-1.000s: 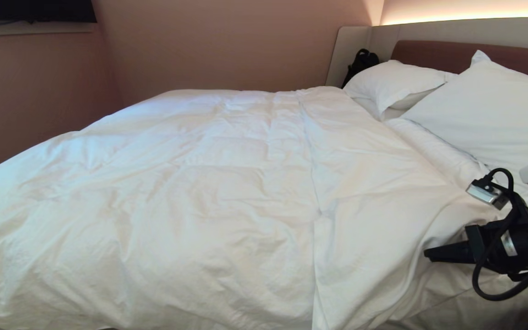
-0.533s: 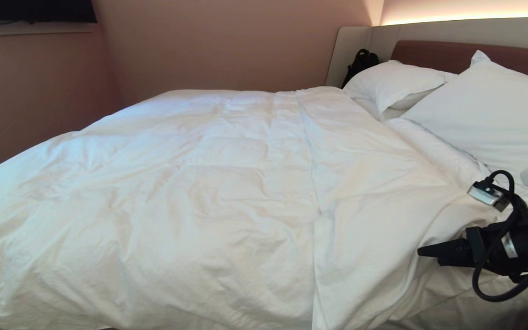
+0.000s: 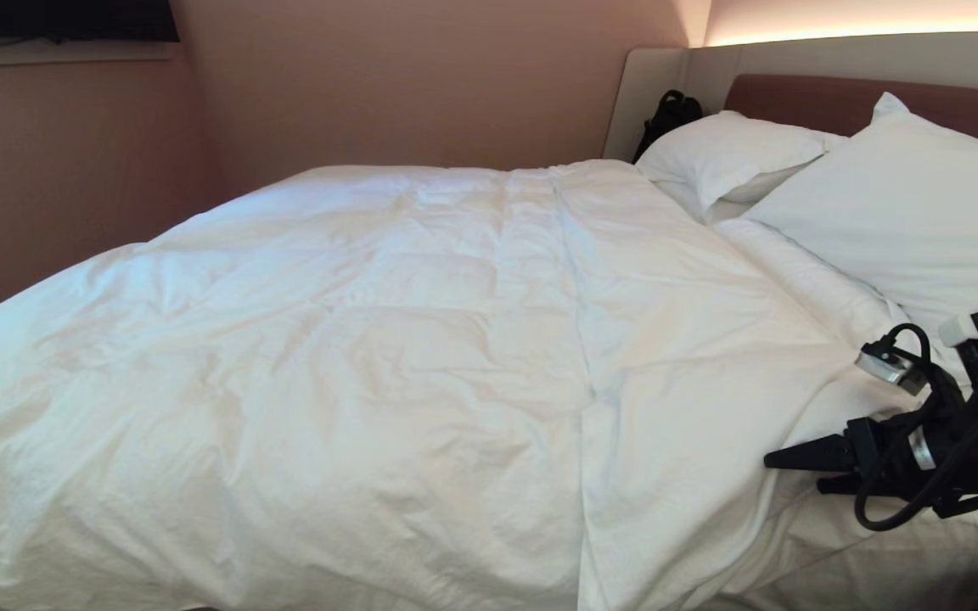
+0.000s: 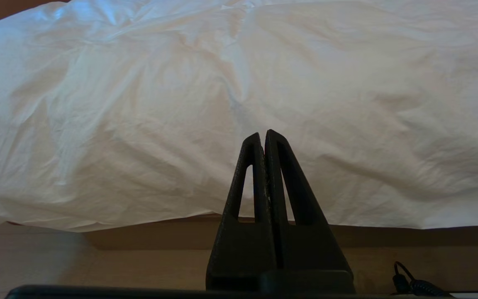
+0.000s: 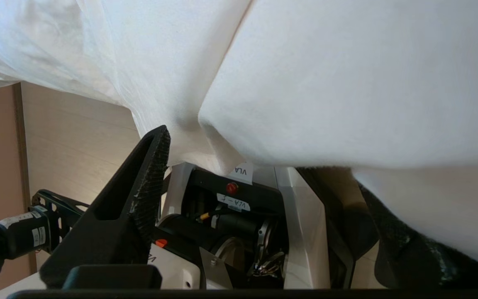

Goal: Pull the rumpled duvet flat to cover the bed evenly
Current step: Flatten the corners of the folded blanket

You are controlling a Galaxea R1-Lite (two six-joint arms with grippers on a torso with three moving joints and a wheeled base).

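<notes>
On the bed [image 3: 879,577], the duvet [image 3: 387,373] lay spread over nearly the whole mattress, wrinkled but mostly flat; only at the near right side its edge was folded back, and a strip of sheet [image 3: 837,543] showed there. The duvet looked thick, puffy and soft — probably light for its size, but it would sag and drag, not slide as one piece; I judged the best place to take hold was that folded near-right edge, pinching the hem and a good bite of filling. The right claw [image 3: 803,472] was low at this edge with its two fingers spread apart and nothing between them; in the right wrist view white cloth lay just beside one finger [image 5: 147,178]. The left claw [image 4: 264,139] was pressed together, holding nothing, before the duvet's hanging side. I counted one duvet, one bed, two pillows [image 3: 905,204] — and one dark bag [image 3: 667,114] by the headboard [image 3: 795,98].
</notes>
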